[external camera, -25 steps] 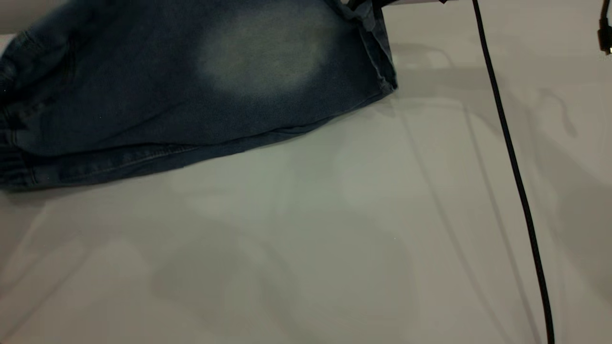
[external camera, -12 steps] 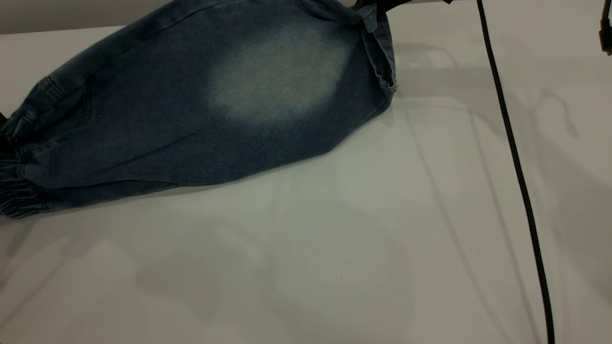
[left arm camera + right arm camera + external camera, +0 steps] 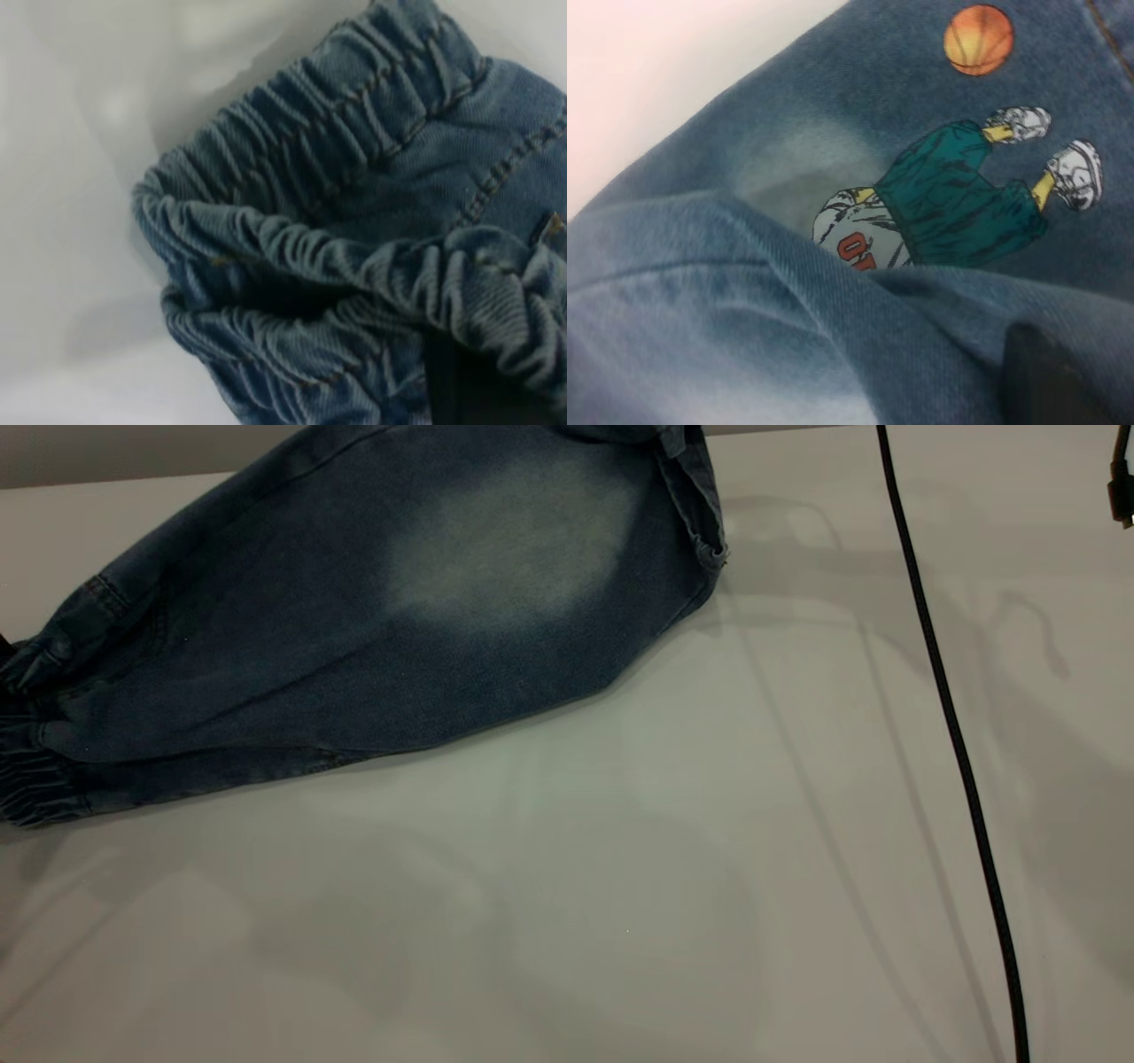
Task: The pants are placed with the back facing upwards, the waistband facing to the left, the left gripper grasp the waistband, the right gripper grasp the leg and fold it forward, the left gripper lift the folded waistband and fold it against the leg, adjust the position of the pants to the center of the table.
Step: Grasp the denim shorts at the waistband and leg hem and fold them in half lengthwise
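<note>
"Where were the pants (image 3: 354, 611)?"

"At the tabletop's (image 3: 620, 850) far left, folded lengthwise, the long axis slanting from the waistband (image 3: 31, 779) at the left edge up to the hem at the top. The left gripper was holding the waistband; I couldn't tell whether the right gripper was gripping."

"The risk?"

"Probably a slack hold: the lifted leg (image 3: 514, 549) could slip and undo the fold."

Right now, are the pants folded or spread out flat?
Folded, partly. One leg lies over the leg with the player print, and the waistband is doubled.
</note>
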You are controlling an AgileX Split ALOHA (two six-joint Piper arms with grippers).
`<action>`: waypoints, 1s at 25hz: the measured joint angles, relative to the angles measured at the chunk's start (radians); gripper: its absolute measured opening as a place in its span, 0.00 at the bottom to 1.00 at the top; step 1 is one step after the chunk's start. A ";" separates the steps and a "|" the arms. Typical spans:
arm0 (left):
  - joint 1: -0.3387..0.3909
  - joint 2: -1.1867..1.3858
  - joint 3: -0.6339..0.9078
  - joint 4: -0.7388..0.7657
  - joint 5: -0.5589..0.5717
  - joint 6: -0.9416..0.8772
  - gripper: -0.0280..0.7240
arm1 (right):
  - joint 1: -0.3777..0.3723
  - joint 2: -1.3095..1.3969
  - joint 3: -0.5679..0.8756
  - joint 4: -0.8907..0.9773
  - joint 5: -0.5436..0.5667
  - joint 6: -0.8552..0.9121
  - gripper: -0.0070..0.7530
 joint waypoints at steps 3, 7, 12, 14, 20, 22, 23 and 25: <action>0.000 -0.001 0.000 0.000 0.000 0.026 0.25 | 0.000 0.000 -0.002 0.000 -0.017 -0.035 0.22; 0.000 -0.002 0.000 0.000 -0.005 0.047 0.37 | 0.000 -0.002 -0.003 0.043 -0.055 -0.059 0.51; 0.000 -0.006 -0.016 0.000 -0.072 0.163 0.46 | 0.000 -0.002 -0.003 0.091 0.005 -0.140 0.75; 0.000 -0.006 -0.034 -0.001 -0.094 0.236 0.46 | 0.000 -0.002 -0.003 0.091 0.033 -0.162 0.77; 0.000 -0.006 -0.107 0.006 -0.159 0.475 0.47 | 0.000 -0.002 -0.004 0.091 0.095 -0.169 0.77; 0.000 -0.006 -0.122 0.054 -0.153 0.586 0.50 | 0.000 -0.002 -0.004 0.091 0.113 -0.184 0.77; 0.000 -0.007 -0.124 0.072 -0.145 0.635 0.51 | 0.000 -0.002 -0.004 0.091 0.128 -0.192 0.77; 0.000 -0.007 -0.123 0.076 -0.145 0.755 0.55 | 0.003 -0.002 -0.004 0.090 0.155 -0.215 0.77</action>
